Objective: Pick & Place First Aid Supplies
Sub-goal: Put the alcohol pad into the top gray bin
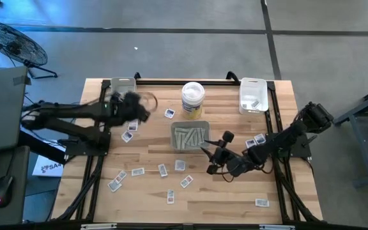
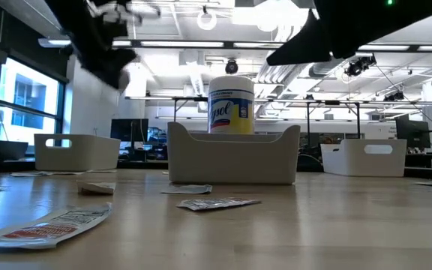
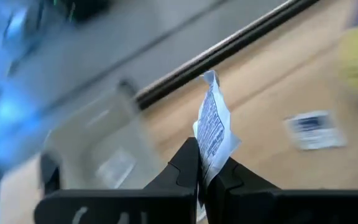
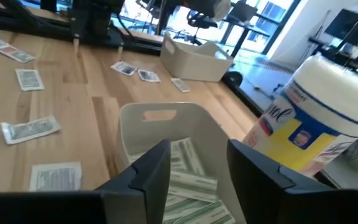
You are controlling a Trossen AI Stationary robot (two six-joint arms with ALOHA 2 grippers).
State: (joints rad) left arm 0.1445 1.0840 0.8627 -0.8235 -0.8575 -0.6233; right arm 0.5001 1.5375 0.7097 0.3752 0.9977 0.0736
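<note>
Left wrist view shows the left pincer (image 3: 202, 167) clamped on a white packet (image 3: 215, 127), while the right pincer (image 4: 197, 171) gapes over the grey tray (image 4: 166, 118)

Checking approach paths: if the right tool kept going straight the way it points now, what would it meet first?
Most likely the grey tray holding long strip packets, directly ahead of the open right tool; depth is uncertain.

Grey tray (image 2: 233, 161) ctr, Lysol tub (image 2: 231, 103) behind, packets (image 2: 217, 202) in front, white trays (image 2: 76, 152) L/R
</note>
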